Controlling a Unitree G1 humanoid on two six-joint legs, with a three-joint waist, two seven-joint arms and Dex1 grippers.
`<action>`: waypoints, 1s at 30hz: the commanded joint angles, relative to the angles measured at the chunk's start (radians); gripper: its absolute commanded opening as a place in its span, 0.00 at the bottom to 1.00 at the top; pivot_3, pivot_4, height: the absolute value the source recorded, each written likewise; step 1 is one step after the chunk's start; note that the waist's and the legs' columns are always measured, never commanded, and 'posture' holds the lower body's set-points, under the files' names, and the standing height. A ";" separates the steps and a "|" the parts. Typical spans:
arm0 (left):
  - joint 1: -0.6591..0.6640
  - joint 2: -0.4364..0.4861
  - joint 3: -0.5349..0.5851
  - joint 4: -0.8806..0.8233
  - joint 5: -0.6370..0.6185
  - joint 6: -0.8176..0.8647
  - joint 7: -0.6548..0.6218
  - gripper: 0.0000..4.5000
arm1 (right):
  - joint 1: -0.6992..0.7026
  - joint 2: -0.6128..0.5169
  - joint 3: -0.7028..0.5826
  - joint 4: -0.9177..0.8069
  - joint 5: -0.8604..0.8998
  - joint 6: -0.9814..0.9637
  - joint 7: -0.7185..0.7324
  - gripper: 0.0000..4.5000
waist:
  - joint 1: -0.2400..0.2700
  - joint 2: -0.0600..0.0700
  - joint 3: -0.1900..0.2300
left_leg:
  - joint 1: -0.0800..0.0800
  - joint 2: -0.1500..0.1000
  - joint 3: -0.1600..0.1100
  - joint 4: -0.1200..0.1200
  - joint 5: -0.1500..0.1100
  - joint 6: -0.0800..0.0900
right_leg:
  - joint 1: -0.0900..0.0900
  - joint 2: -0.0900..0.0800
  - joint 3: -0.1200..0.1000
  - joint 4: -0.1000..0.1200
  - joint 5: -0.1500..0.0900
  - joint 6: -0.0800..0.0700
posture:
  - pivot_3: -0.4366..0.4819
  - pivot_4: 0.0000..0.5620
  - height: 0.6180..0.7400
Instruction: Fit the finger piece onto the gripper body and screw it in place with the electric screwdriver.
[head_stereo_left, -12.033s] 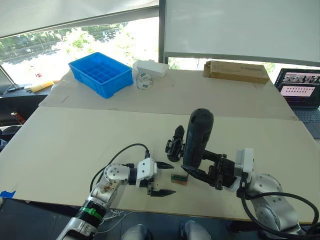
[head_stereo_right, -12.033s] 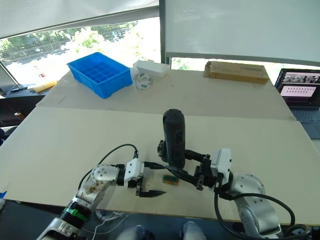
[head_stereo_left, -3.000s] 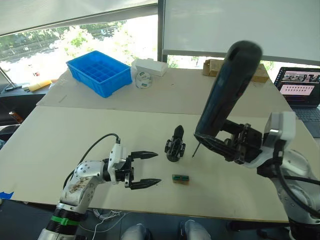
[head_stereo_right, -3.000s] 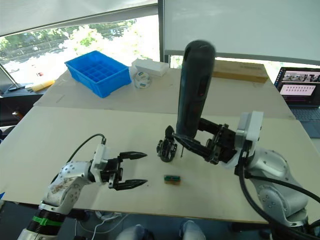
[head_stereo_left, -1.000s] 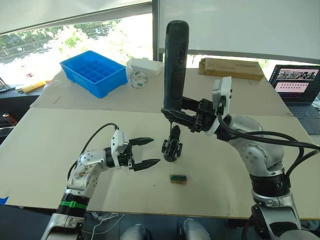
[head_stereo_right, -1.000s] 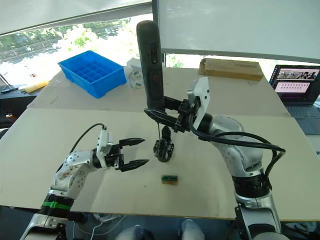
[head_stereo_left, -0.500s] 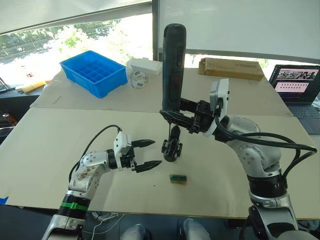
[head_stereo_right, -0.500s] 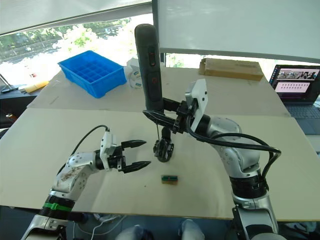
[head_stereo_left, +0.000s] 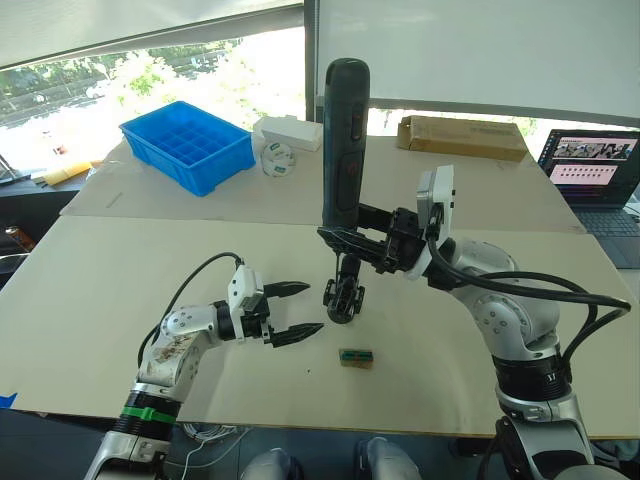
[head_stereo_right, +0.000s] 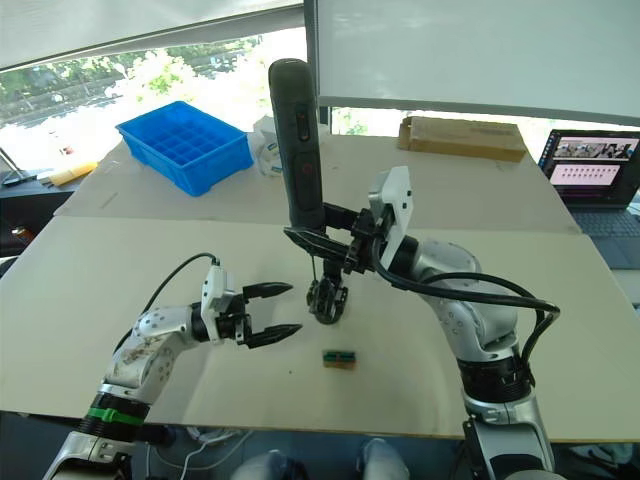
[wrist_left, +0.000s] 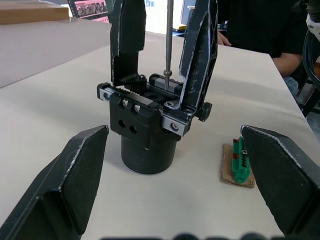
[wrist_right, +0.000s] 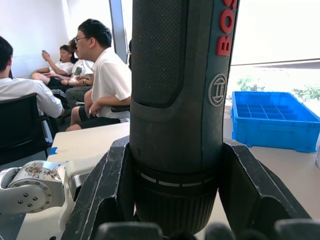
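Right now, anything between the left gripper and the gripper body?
Nothing: bare table separates the open left gripper from the gripper body, clearest in the left wrist view.

My left arm is pale grey metal with brown mottling, a green band and a looping black cable; its white-bodied left gripper (head_stereo_left: 291, 311) ends in 2 pointed black fingers. My right arm is smooth silver, wrapped in black cables, with a white-housed right gripper (head_stereo_left: 352, 238).
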 joint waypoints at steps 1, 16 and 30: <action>-0.005 0.000 -0.002 -0.030 0.004 -0.001 0.002 1.00 | -0.011 -0.002 -0.011 -0.041 0.012 -0.019 0.013 0.43 | 0.000 0.000 0.000 | 0.000 0.000 0.000 0.000 0.000 0.000 | 0.000 0.000 0.000 0.000 0.000 0.000 | 0.48 0.27 1.00; -0.009 0.002 -0.011 -0.028 0.010 0.007 0.007 1.00 | -0.001 0.015 -0.006 -0.030 -0.021 -0.040 0.017 0.43 | 0.000 0.000 0.000 | 0.000 0.000 0.000 0.000 0.000 0.000 | 0.000 0.000 0.000 0.000 0.000 0.000 | 0.48 0.27 1.00; -0.008 0.000 -0.011 -0.030 0.012 0.018 0.002 1.00 | 0.008 0.022 0.000 -0.025 -0.032 -0.036 0.034 0.43 | -0.001 0.000 0.000 | 0.000 0.000 0.000 0.000 0.000 0.000 | 0.000 0.000 0.000 0.000 0.000 0.000 | 0.48 0.27 1.00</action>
